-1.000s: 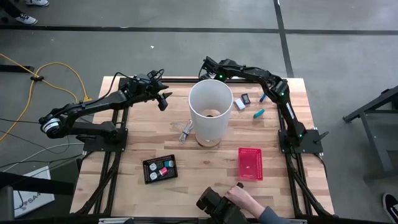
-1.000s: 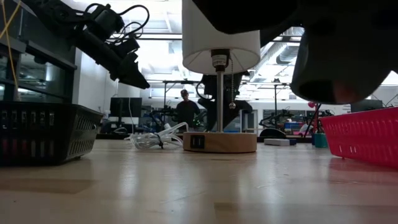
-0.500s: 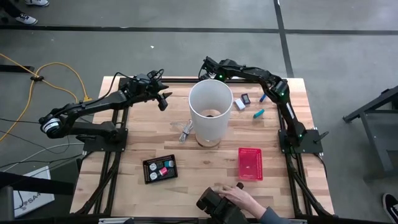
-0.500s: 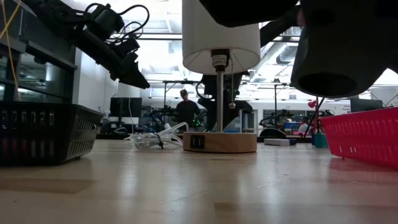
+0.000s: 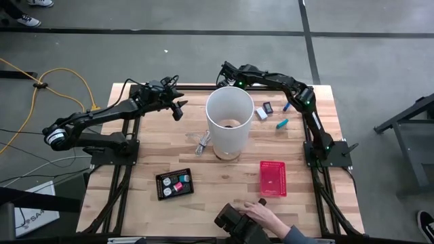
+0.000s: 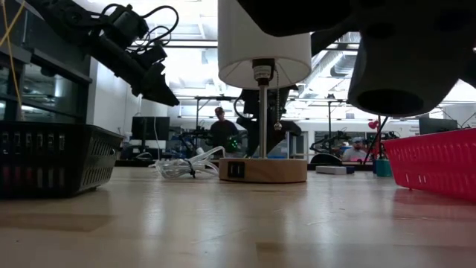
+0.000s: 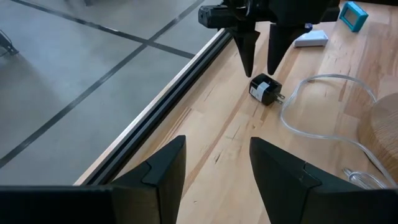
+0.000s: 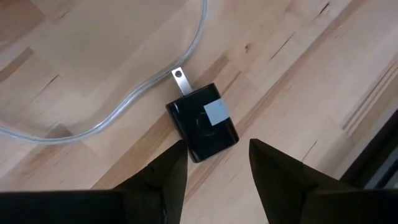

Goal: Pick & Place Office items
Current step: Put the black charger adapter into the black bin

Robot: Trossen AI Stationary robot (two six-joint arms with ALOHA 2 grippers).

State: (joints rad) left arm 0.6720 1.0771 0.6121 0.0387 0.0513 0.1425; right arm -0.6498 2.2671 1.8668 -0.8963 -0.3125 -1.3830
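My right gripper [image 8: 217, 162] hangs open at the table's far edge, behind the lamp [image 5: 229, 122], fingers pointing down. Just below it a black plug [image 8: 203, 122] lies flat on the wood, on a clear cord [image 7: 323, 81]; the fingers stand on either side of it, apart from it. The left wrist view shows those fingertips [image 7: 247, 65] just above the plug [image 7: 264, 89]. My left gripper [image 7: 217, 162] is open and empty in the air at the far left [image 5: 180, 108]. Office items lie at the far right: a white block [image 5: 262, 113], a black piece [image 5: 268, 106], a blue stick [image 5: 286, 107] and a teal piece [image 5: 281, 123].
The lamp's tall white shade stands mid-table on a round wooden base [image 6: 262, 170]. A black tray [image 5: 174, 184] with pink and teal pieces sits near left, a red mesh basket [image 5: 272, 177] near right. A person's hand [image 5: 261, 213] rests at the near edge.
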